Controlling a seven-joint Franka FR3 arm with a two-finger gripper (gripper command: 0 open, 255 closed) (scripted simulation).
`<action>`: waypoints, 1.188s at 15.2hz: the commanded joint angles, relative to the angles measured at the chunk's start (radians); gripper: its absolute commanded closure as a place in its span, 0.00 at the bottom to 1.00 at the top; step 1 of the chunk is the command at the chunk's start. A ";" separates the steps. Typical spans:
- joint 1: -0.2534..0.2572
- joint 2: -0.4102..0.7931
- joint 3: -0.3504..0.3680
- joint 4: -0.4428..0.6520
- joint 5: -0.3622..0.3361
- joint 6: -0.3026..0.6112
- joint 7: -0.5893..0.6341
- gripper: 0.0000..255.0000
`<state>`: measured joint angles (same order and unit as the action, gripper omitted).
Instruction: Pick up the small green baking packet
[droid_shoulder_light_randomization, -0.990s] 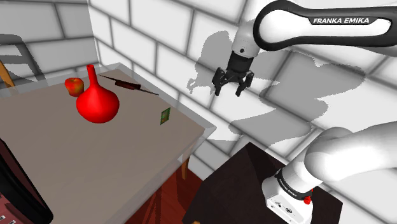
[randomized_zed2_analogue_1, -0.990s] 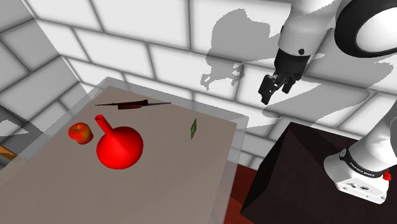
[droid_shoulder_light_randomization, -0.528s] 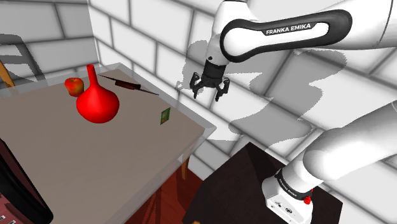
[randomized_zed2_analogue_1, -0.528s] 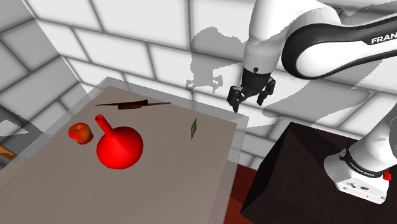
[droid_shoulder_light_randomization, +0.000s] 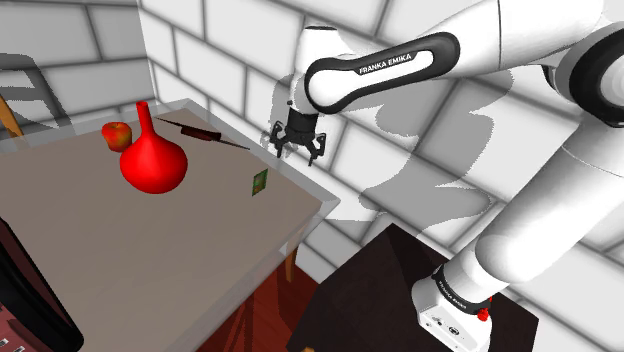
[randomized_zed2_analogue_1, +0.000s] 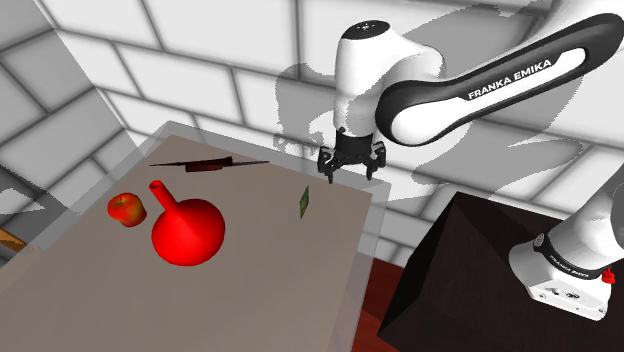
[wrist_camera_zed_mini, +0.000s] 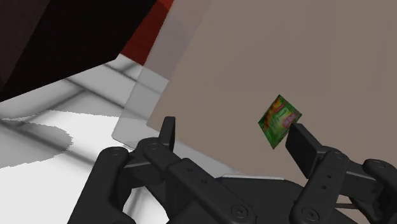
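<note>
One pincer (droid_shoulder_light_randomization: 297, 153), spread and empty, has swung closer to the green packet (droid_shoulder_light_randomization: 259, 182).

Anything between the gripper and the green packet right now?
Nothing: only bare table lies between the open gripper and the packet, as the shoulder view shows.

A white arm (droid_shoulder_light_randomization: 380, 65) with dark joints arches high and reaches over to the table (droid_shoulder_light_randomization: 150, 250). Its black gripper (droid_shoulder_light_randomization: 298, 150) points down just above the table's wall-side edge, fingers (wrist_camera_zed_mini: 167, 130) spread apart, clasping nothing.
</note>
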<state>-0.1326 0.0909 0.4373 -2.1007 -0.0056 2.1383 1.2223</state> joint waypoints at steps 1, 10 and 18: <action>0.009 0.092 -0.008 0.072 -0.046 0.010 0.091 0.00; 0.091 0.452 -0.109 0.403 -0.161 0.014 0.381 0.00; 0.112 0.565 -0.142 0.466 -0.183 0.061 0.428 0.00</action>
<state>-0.0223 0.6471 0.2973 -1.6351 -0.1861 2.1911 1.6480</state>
